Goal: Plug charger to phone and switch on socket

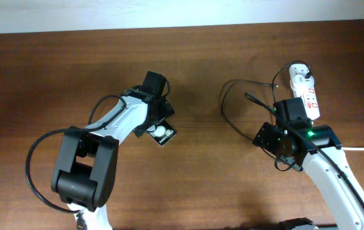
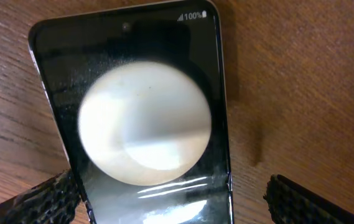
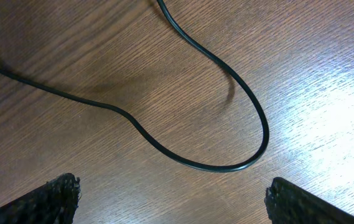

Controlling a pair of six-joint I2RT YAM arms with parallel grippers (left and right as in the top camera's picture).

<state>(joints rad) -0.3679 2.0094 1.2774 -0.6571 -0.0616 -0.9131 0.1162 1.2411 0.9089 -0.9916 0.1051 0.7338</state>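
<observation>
Now at the left gripper (image 2: pixel 180 208): jaws far apart, one dark finger (image 2: pixel 43 199) in the lower left corner of the wrist view and the other in the lower right, nothing clamped. Between them, the lower end of the phone (image 2: pixel 139 93), lying flat on the table (image 2: pixel 301 74) with screen up. Closer to the left finger than to the right one; touching or not, cannot tell. On the screen a big white round spot, and "100%" in small white letters at the upper right corner of the phone. From overhead, seen just below the centre of the frame, slightly to the left.

Then at the right gripper (image 3: pixel 180 205): also far open, fingers (image 3: pixel 40 199) in the two bottom corners of its wrist view, holding nothing. Above the gap, on the wood, a loop of the charger (image 3: pixel 220 168), thin and black, coming from the left edge, bending round in the right half and leaving by the top edge. Not touching either finger.

Further out, in the upper right of the overhead view, the socket (image 1: pixel 306 92), white with red marks, its lower end hidden under the right arm (image 1: pixel 329 172). Left of it, more of the black cable in a wide curve on the table. Whether plugged into the socket, cannot tell. Well apart from the phone, with the middle of the table between.
</observation>
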